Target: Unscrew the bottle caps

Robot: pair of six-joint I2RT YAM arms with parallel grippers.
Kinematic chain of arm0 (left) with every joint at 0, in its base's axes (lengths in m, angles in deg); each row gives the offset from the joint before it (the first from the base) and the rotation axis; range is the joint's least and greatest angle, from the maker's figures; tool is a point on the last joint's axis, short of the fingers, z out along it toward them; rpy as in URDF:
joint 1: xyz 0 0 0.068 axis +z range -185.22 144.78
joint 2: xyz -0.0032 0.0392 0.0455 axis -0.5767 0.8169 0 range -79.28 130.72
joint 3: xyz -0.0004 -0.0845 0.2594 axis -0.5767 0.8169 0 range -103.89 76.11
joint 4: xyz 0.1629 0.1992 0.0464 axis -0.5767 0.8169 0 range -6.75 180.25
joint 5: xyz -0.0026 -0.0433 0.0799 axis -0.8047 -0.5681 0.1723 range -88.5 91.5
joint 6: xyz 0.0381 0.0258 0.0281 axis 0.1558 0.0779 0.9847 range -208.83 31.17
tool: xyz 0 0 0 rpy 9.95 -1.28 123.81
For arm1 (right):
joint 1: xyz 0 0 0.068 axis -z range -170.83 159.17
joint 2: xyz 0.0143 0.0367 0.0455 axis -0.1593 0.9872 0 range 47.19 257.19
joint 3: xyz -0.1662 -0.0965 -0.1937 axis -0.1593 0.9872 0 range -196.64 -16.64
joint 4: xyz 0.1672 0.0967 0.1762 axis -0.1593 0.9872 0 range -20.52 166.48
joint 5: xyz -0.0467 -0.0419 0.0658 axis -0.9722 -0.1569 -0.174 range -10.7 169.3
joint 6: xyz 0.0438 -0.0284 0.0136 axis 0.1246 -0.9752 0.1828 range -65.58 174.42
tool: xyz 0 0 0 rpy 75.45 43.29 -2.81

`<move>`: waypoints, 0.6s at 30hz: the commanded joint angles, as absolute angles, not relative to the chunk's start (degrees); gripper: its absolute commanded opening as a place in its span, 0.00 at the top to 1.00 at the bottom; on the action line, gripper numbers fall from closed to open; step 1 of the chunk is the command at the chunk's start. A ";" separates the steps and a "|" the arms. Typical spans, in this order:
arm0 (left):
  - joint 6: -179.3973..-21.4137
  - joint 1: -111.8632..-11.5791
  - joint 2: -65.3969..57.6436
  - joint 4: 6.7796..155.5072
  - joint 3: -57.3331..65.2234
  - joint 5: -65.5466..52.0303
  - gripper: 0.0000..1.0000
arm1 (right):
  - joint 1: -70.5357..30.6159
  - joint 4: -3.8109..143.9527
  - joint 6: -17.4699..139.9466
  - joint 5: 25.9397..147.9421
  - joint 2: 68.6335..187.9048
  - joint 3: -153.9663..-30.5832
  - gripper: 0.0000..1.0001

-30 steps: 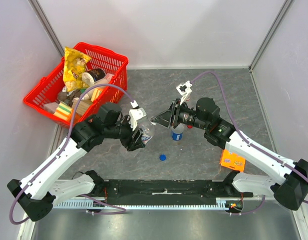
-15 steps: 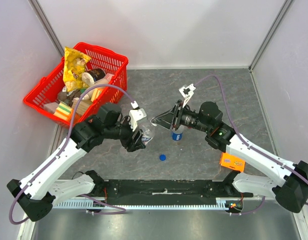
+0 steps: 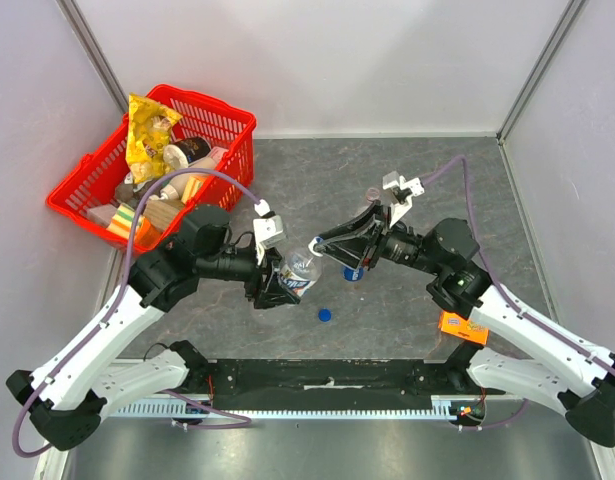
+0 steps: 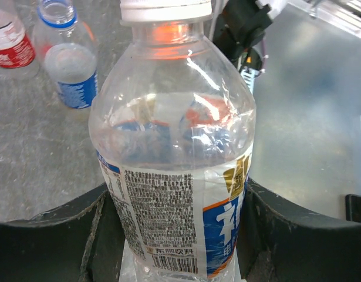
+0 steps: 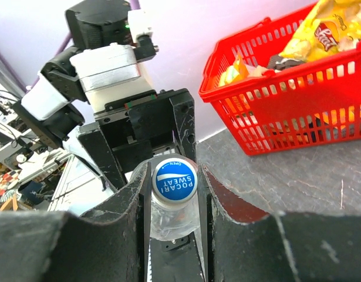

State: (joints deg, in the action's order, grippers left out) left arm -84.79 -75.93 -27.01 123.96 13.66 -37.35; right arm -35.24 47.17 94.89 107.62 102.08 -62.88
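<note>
The pale-labelled bottle is clamped round its lower body by the left gripper and held tipped, so that its long axis runs toward the right arm, neck leading. Its white cap with blue centre faces straight into the right gripper, whose fingers pinch the cap's rim from both sides, roughly in line with the bottle. The right arm reaches in high and outstretched. A wrist roll about this shared axis would probably turn the cap.
</note>
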 commanded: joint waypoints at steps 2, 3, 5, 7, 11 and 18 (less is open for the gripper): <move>-87.42 -75.92 -29.10 116.91 11.43 -49.54 0.66 | -35.40 42.24 93.09 113.13 100.45 -60.77 1.00; -87.42 -75.92 -28.92 116.74 11.17 -51.48 0.66 | -35.39 41.27 93.18 113.92 100.28 -60.41 1.00; -87.51 -75.92 -28.66 116.47 10.99 -55.51 0.67 | -35.48 38.29 93.53 115.94 99.92 -59.71 1.00; -87.42 -75.92 -28.57 116.38 10.72 -58.60 0.68 | -35.48 35.48 93.71 118.04 99.66 -59.01 1.00; -87.77 -75.92 -28.48 115.59 10.72 -65.71 0.68 | -35.48 28.35 94.59 121.83 98.43 -56.81 1.00; -88.21 -75.92 -27.25 115.42 11.78 -70.57 0.68 | -35.48 25.53 92.22 123.86 96.32 -56.01 1.00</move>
